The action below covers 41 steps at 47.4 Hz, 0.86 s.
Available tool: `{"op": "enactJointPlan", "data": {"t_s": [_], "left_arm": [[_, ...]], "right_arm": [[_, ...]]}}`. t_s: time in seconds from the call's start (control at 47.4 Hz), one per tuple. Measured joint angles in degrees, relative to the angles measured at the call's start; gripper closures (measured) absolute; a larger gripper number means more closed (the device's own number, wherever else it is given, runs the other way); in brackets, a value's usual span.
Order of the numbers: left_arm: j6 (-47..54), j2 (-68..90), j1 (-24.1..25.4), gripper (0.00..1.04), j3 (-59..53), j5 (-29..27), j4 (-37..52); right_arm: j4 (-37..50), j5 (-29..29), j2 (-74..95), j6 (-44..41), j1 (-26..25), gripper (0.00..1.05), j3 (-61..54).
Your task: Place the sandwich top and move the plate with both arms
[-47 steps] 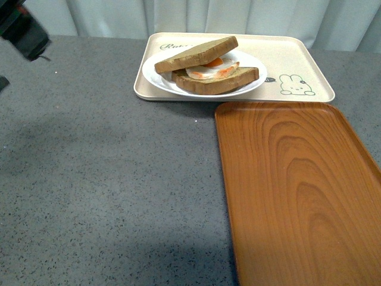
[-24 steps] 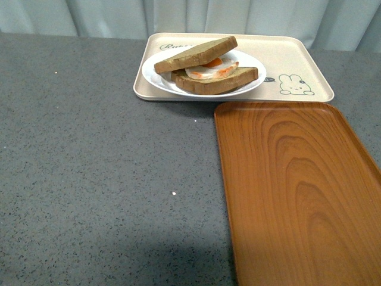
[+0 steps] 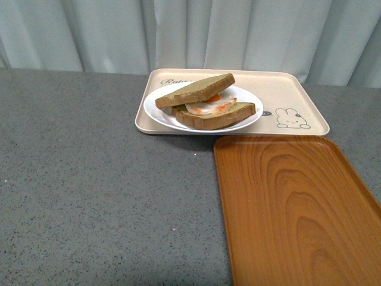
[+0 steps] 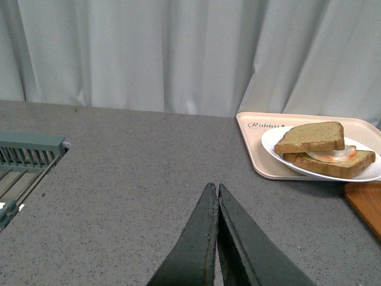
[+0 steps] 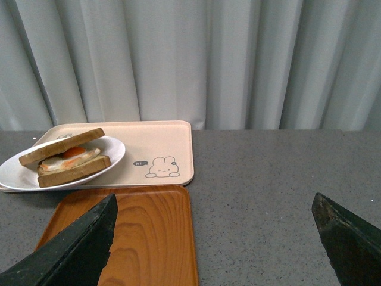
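Observation:
The sandwich top leans tilted on the fried egg and the lower slice, all on the round white plate. The same sandwich top and plate show in the left wrist view, and the top and plate in the right wrist view. No arm shows in the front view. My left gripper is shut with nothing in it, over bare grey table well short of the plate. My right gripper is wide open and empty, over the table by the wooden tray.
The plate sits on a beige rabbit tray at the back. An orange-brown wood-grain tray lies in front of it at the right. A green slatted rack shows at the table's side in the left wrist view. Curtains hang behind the table.
The front camera has tilted up, so the trays and plate sit lower in view and the curtain shows. The black arm part seen at the top left a second ago has left the view.

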Motion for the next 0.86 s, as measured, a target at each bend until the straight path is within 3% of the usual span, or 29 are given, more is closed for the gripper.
{"op": "enactJointPlan", "data": {"t_s": [0.338,0.527,0.865], "left_arm": [[0.02,0.00,0.02,0.34,0.00,0.00,-0.02],[0.04,0.00,0.02,0.06,0.00,0.00,-0.02],[0.11,0.00,0.02,0.06,0.00,0.00,-0.02]], "right_arm": [[0.00,0.00,0.00,0.00,0.00,0.09,0.00],[0.00,0.00,0.00,0.00,0.00,0.09,0.00],[0.00,0.00,0.00,0.00,0.00,0.09,0.00]]}}
